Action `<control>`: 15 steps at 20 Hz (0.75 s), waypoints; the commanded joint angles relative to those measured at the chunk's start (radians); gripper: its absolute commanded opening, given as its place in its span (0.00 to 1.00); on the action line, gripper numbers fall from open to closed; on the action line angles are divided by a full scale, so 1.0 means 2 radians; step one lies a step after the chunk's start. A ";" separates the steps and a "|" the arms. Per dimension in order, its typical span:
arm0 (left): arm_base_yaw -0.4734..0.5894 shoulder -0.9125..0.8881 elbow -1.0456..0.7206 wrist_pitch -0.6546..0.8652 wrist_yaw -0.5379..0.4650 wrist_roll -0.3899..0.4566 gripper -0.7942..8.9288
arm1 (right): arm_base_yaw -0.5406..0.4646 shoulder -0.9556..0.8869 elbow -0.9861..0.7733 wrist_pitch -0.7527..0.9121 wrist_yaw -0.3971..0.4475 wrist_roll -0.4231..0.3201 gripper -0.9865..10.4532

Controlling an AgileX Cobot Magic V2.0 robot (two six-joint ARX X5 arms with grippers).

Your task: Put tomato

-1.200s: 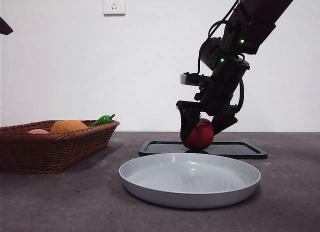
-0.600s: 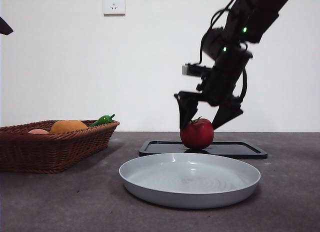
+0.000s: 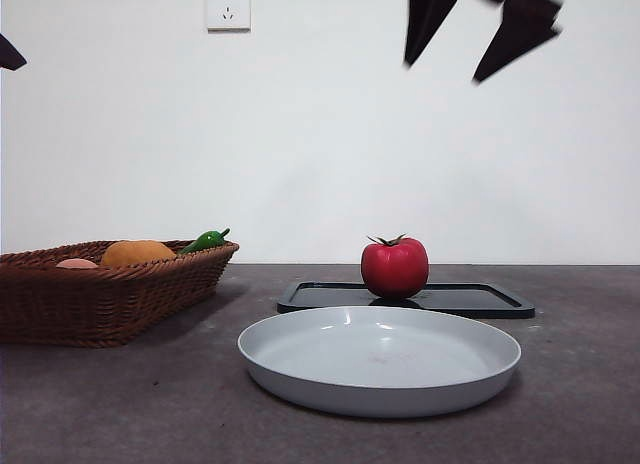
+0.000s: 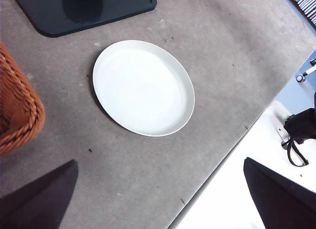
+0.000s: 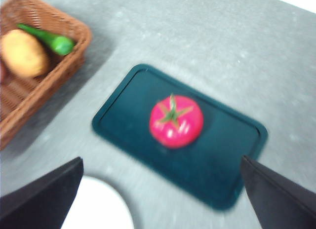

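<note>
Front view, nearest you: the white plate sits bare on the grey worktop. Just behind it the tomato stands stem-up on the black tray, touching nothing else. Off to the side, the wicker basket holds an orange fruit and a green pepper. High above the tomato, your right end effector hangs with jaws spread wide, gripping nothing. Your left end effector is also wide open and empty, off to the left.
</note>
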 commanded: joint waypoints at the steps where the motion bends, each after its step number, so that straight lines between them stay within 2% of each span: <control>1: -0.002 0.003 0.010 0.004 0.001 0.006 0.66 | 0.003 -0.037 -0.005 -0.024 -0.001 0.007 0.53; 6: -0.002 0.003 0.010 0.004 0.001 0.006 0.66 | 0.003 -0.166 -0.127 -0.023 -0.014 0.009 0.53; 11: -0.002 0.003 0.010 0.004 0.001 0.006 0.66 | 0.008 -0.298 -0.269 -0.025 -0.132 0.035 0.53; 15: -0.002 0.003 0.010 0.004 0.001 0.006 0.66 | 0.025 -0.366 -0.331 -0.041 -0.145 0.043 0.53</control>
